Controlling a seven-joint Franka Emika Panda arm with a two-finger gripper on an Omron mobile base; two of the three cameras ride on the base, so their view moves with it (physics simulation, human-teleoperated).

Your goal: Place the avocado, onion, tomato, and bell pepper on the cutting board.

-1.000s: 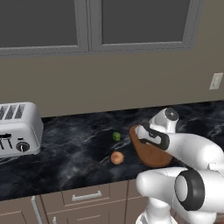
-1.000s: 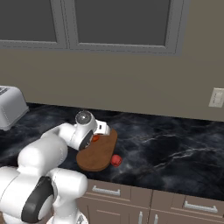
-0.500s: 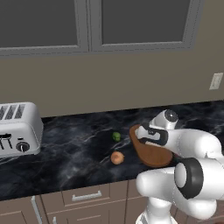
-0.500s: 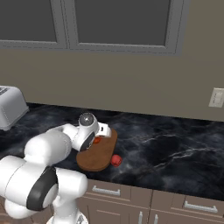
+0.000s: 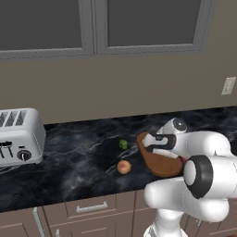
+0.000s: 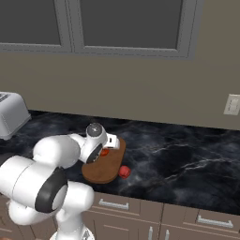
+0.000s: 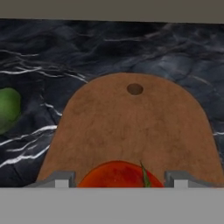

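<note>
Red tomato (image 7: pixel 117 174) sits between the gripper (image 7: pixel 117 178) fingers, directly over the cutting board (image 7: pixel 131 127); whether clamped I cannot tell

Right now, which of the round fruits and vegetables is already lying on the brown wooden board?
The orange-red tomato, between the gripper fingertips on the brown wooden cutting board. The green avocado, peach-tan onion and red bell pepper sit on the dark marble counter.

cutting board (image 5: pixel 159 162): one
avocado (image 5: pixel 123 144): one
onion (image 5: pixel 123 166): one
tomato (image 7: pixel 117 174): one
red bell pepper (image 6: pixel 124 172): one
toaster (image 5: pixel 19 137): one
wall outlet (image 6: pixel 232 104): one
</note>
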